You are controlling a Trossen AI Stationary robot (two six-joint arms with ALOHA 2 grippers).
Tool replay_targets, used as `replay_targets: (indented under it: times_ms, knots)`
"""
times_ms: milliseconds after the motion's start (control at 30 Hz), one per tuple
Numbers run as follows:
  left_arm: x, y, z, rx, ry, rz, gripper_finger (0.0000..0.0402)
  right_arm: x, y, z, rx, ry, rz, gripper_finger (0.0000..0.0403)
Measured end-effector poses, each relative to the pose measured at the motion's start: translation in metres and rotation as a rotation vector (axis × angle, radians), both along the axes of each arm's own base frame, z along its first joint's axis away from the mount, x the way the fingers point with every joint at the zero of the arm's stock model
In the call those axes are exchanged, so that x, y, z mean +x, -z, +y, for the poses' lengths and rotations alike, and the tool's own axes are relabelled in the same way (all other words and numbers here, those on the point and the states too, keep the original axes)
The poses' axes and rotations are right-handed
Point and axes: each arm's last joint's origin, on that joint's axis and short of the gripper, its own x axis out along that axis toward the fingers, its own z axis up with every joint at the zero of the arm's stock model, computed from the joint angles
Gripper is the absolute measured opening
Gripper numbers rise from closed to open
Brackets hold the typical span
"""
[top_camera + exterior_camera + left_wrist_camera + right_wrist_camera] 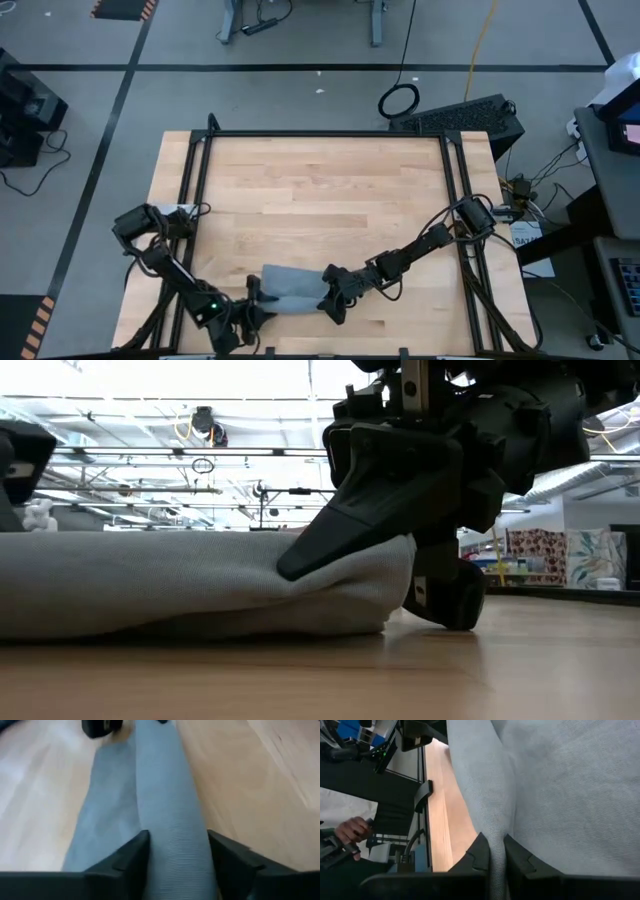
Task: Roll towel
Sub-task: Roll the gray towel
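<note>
The grey towel [290, 287] lies near the table's near edge, partly rolled. In the left wrist view a thick roll [167, 795] runs away from the camera, with a flat layer [105, 815] beside it. My left gripper [256, 300] is at the towel's left end, closing on the roll [177, 842]. My right gripper [331, 299] is at the towel's right end, shut on a ridge of cloth [497, 847]. It also shows in the low view [350, 550]. The white tag is hidden. My left gripper has the roll's left end [175, 855] between its two fingers, one on each side. The fingers come slanting down from the table's left and lie along the roll. The towel rests on the table. My right gripper pinches a raised fold at the towel's right end [496, 832] between its two fingers. It comes from the table's right, slanting down [340, 540]. The cloth is bunched under the finger and its underside rests on the table [300, 628].
Black frame rails [195, 200] run along the table's left, right and far sides. Bare wood [320, 200] lies on the far side of the towel. A person's hand [352, 830] shows beyond the table's edge in the right wrist view.
</note>
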Motion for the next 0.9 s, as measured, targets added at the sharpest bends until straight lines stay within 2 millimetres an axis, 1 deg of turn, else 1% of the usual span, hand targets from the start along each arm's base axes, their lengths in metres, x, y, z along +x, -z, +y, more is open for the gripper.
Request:
replay_targets:
  times_ms: [67,200,233,267,433,500,533,600,700,800,867,900]
  knots:
    - [0.002,0.000,0.002,-0.043,-0.025,0.009,0.0151,0.000,0.000,0.000,-0.001,0.001,-0.001,0.0013]
    - [0.008,0.000,0.005,-0.156,-0.057,0.062,0.0036,0.000,0.000,0.000,-0.005,0.009,-0.002,0.0022]
    - [0.009,0.000,0.006,-0.192,-0.066,0.077,0.0022,0.000,-0.002,0.000,-0.006,0.005,-0.007,0.0029]
    - [0.011,-0.002,0.006,-0.226,-0.077,0.087,0.0018,-0.001,-0.003,0.001,-0.017,-0.004,-0.012,0.0037]
    - [0.016,-0.013,0.011,-0.371,-0.116,0.124,0.0031,-0.004,-0.014,0.001,-0.102,-0.090,-0.063,0.0102]
    - [0.017,-0.021,0.013,-0.403,-0.111,0.127,0.0027,-0.008,-0.025,0.003,-0.165,-0.141,-0.104,0.0127]
    - [0.018,-0.026,0.014,-0.421,-0.109,0.126,0.0024,-0.010,-0.033,0.005,-0.204,-0.160,-0.134,0.0138]
    - [0.019,-0.036,0.017,-0.456,-0.102,0.122,0.0018,-0.019,-0.048,0.010,-0.339,-0.185,-0.176,0.0156]
    - [0.018,-0.043,0.028,-0.488,-0.116,0.108,0.0016,-0.036,-0.059,0.028,-0.577,-0.218,-0.235,0.0178]
    - [0.011,-0.037,0.043,-0.539,-0.183,0.120,0.0015,-0.051,-0.068,0.051,-0.754,-0.208,-0.350,0.0196]
    - [0.009,-0.030,0.049,-0.618,-0.189,0.119,0.0015,-0.059,-0.064,0.065,-0.846,-0.156,-0.399,0.0207]
    - [0.008,-0.026,0.051,-0.657,-0.179,0.110,0.0015,-0.062,-0.059,0.071,-0.888,-0.136,-0.408,0.0213]
